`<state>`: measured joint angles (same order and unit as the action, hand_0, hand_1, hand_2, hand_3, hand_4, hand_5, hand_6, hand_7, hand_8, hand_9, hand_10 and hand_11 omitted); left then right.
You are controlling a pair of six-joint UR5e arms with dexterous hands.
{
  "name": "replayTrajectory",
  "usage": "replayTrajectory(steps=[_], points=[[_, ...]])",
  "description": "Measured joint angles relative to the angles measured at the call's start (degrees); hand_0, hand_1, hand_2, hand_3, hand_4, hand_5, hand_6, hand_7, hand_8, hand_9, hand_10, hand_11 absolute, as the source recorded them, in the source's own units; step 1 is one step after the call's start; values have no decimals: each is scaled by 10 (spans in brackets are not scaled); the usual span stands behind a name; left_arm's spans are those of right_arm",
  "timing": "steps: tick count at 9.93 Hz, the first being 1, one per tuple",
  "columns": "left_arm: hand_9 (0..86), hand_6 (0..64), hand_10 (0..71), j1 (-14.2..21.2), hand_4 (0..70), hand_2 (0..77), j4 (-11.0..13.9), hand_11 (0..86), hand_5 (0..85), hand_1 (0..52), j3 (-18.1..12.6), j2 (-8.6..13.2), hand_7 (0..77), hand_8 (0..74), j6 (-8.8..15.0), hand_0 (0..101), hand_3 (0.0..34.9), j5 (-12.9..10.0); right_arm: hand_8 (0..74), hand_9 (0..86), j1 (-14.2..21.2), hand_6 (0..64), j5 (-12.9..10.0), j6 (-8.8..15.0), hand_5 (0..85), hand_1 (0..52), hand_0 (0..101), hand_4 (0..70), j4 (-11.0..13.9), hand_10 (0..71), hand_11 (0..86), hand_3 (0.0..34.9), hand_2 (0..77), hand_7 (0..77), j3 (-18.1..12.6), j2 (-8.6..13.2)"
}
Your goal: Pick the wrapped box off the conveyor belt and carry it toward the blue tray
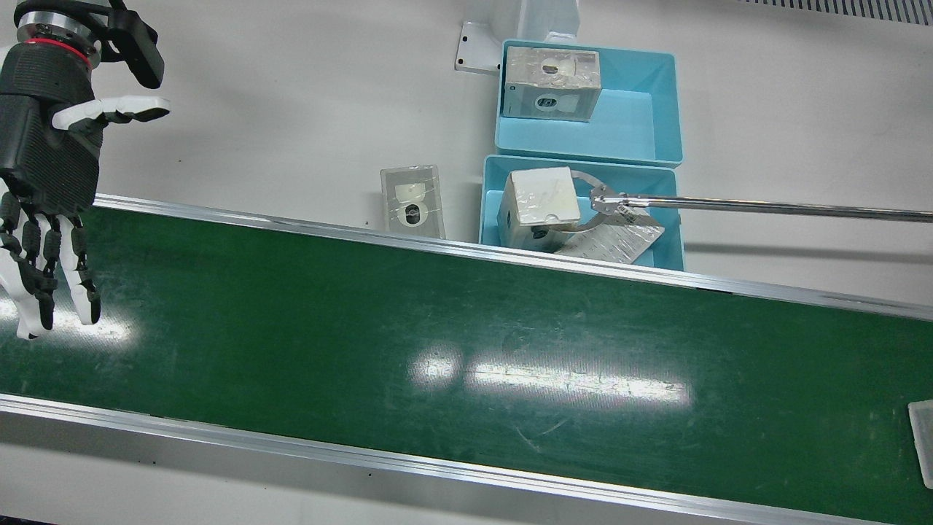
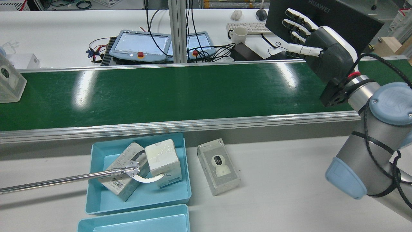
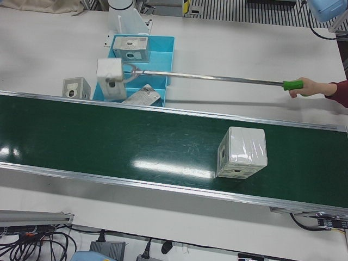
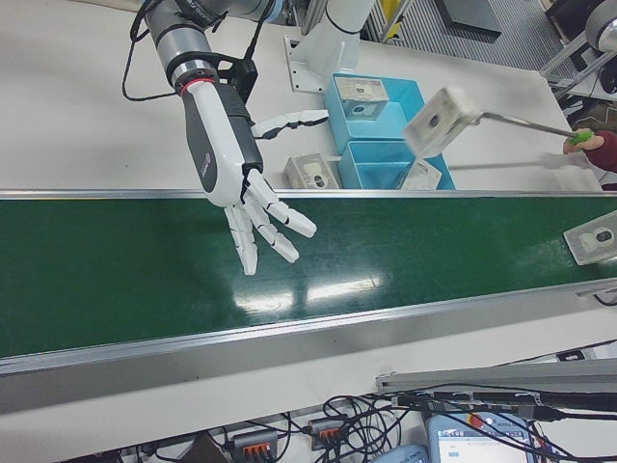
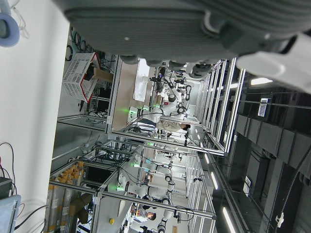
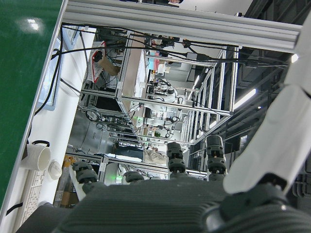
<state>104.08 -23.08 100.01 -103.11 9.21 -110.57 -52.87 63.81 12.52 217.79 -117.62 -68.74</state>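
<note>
The wrapped box (image 3: 243,153), white under clear film, stands on the green conveyor belt (image 1: 437,328) at the robot's left end. It also shows at the edge of the front view (image 1: 922,441), of the rear view (image 2: 8,82) and of the right-front view (image 4: 593,241). My right hand (image 1: 47,160) is open, fingers spread, above the belt's opposite end, far from the box; it also shows in the rear view (image 2: 325,54) and the right-front view (image 4: 236,174). My left hand (image 5: 160,29) shows its palm, thumb and fingertips in its own view, with nothing in it. Two blue trays (image 1: 487,204) (image 1: 656,109) sit behind the belt.
A person's long grabber pole (image 1: 765,207) reaches over the near tray and grips a wrapped box (image 1: 543,197). Another box (image 1: 552,80) sits in the far tray. One more wrapped box (image 1: 412,200) lies on the table beside the trays. The belt has raised metal rails (image 1: 437,463).
</note>
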Motion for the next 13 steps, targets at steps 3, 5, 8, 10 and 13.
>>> replayTrajectory(steps=[3, 5, 8, 10, 13], points=[[0, 0, 5, 0, 0, 11, 0, 0, 5, 0, 0, 0, 5, 5, 0, 0, 0, 0, 0, 11, 7, 0, 0, 0, 153, 82, 377, 60, 0, 49, 82, 307, 120, 120, 5, 2], [5, 0, 0, 0, 0, 5, 0, 0, 5, 0, 0, 0, 5, 5, 0, 0, 0, 0, 0, 11, 11, 0, 0, 0, 164, 82, 378, 60, 0, 49, 82, 306, 120, 120, 7, 6], [0, 0, 0, 0, 0, 11, 0, 0, 5, 0, 0, 0, 5, 5, 0, 0, 0, 0, 0, 11, 12, 0, 0, -1, 153, 82, 379, 71, 0, 49, 82, 306, 120, 120, 17, 20], [0, 0, 0, 0, 0, 5, 0, 0, 5, 0, 0, 0, 5, 5, 0, 0, 0, 0, 0, 11, 13, 0, 0, -1, 153, 76, 379, 60, 0, 49, 87, 307, 120, 120, 20, 22], [0, 0, 5, 0, 0, 11, 0, 0, 5, 0, 0, 0, 5, 5, 0, 0, 0, 0, 0, 11, 8, 0, 6, -2, 82, 65, 351, 0, -23, 54, 87, 306, 82, 71, 20, 26]])
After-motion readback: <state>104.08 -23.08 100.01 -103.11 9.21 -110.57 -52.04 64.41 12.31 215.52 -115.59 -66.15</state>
